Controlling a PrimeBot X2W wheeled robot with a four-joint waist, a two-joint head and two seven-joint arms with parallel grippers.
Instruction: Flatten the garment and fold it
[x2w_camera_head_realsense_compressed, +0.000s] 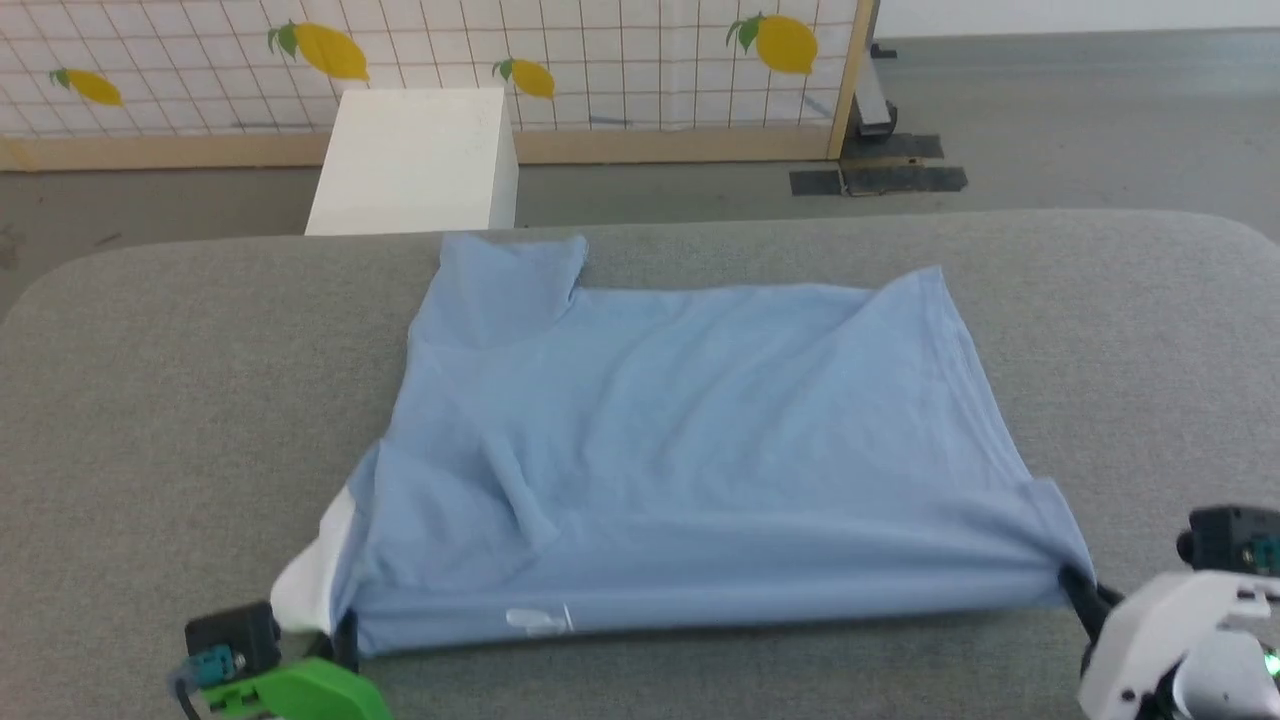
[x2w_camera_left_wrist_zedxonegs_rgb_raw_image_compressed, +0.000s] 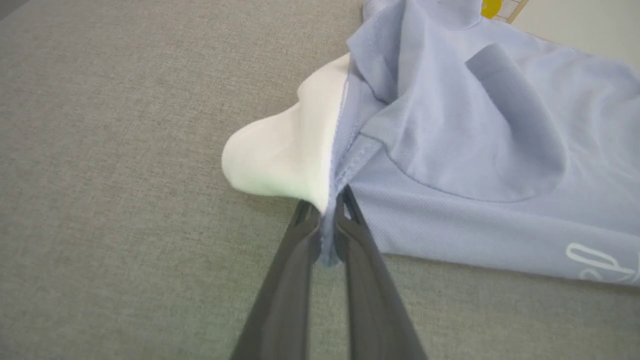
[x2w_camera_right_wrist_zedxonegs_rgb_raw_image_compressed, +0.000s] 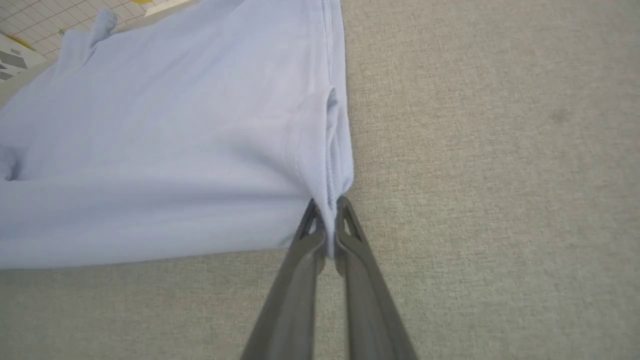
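The light blue T-shirt (x2w_camera_head_realsense_compressed: 680, 450) lies spread on the grey table (x2w_camera_head_realsense_compressed: 150, 400), creased, with one sleeve at the far left. Its near edge is pulled taut between my two grippers. My left gripper (x2w_camera_head_realsense_compressed: 345, 632) is shut on the near left corner, where a white patch (x2w_camera_head_realsense_compressed: 305, 580) bulges out beside the fingers. In the left wrist view the fabric (x2w_camera_left_wrist_zedxonegs_rgb_raw_image_compressed: 450, 150) is pinched between the dark fingers (x2w_camera_left_wrist_zedxonegs_rgb_raw_image_compressed: 292, 250), with the white patch (x2w_camera_left_wrist_zedxonegs_rgb_raw_image_compressed: 285, 150) just left of them. My right gripper (x2w_camera_head_realsense_compressed: 1075, 585) is shut on the near right corner, the cloth (x2w_camera_right_wrist_zedxonegs_rgb_raw_image_compressed: 175, 150) clamped at the fingertips (x2w_camera_right_wrist_zedxonegs_rgb_raw_image_compressed: 350, 225).
A white box (x2w_camera_head_realsense_compressed: 415, 160) stands on the floor behind the table. Behind it runs a lemon-printed grid panel (x2w_camera_head_realsense_compressed: 600, 60) with a wooden frame. Dark plates (x2w_camera_head_realsense_compressed: 880, 178) lie on the floor at the back right. Bare grey table surface flanks the shirt on both sides.
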